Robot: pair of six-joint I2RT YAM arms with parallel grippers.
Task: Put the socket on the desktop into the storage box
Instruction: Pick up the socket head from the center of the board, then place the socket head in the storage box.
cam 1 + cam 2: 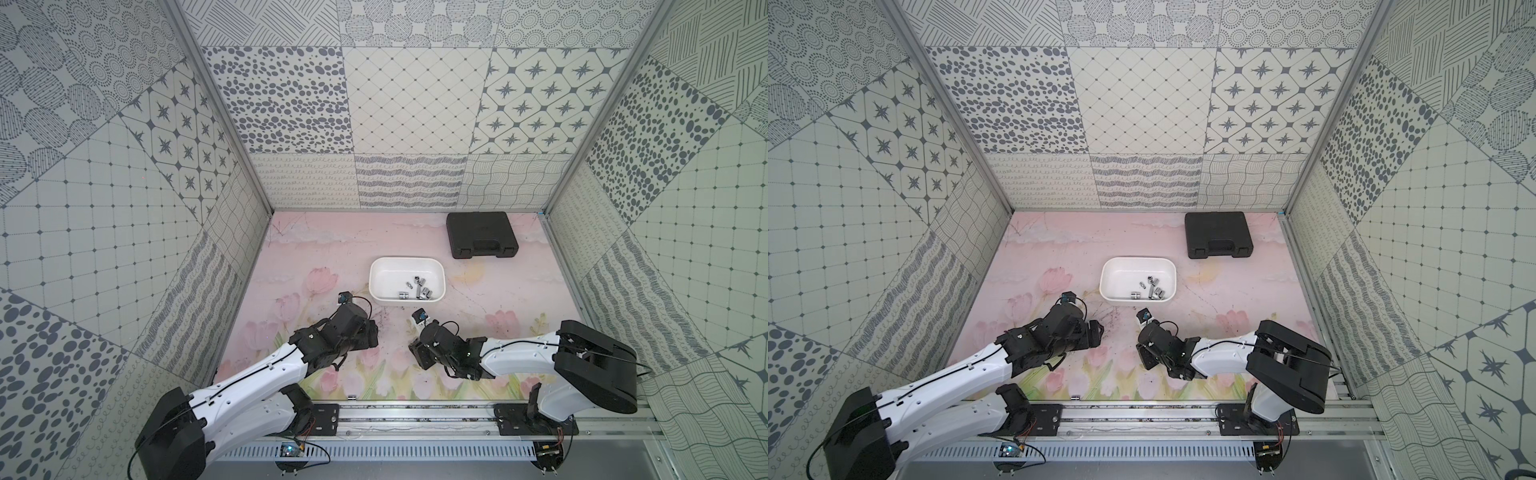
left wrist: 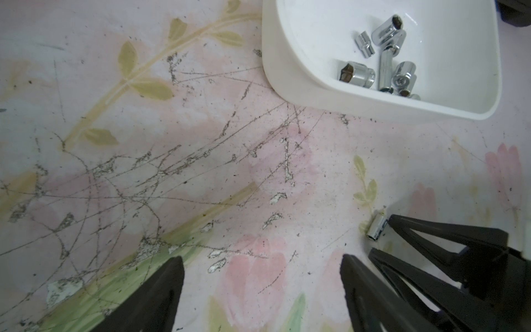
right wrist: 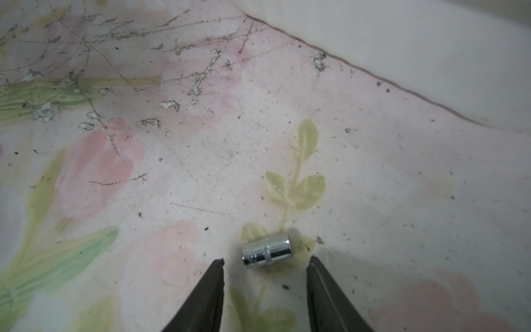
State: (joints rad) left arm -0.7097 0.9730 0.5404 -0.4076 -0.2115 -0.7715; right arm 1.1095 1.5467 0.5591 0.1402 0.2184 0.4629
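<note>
the storage box [image 1: 388,274] sits just below the centre of both top views, a handful of chrome sockets [image 1: 419,287] heaped toward its lower right corner, the black case [image 1: 482,235] up and to the right of it. one socket [image 3: 265,253] is out on the flowered mat [image 3: 172,172], lying on its side a little short of the box's near wall. the right gripper [image 3: 265,259] is down at it, jaws apart, a tip on either side with a gap each way, gripping nothing. the left gripper [image 2: 258,258] hangs close by, to the left in the top views, jaws spread wide and empty. a small silver piece [image 1: 352,397] lies at the mat's bottom edge.
</note>
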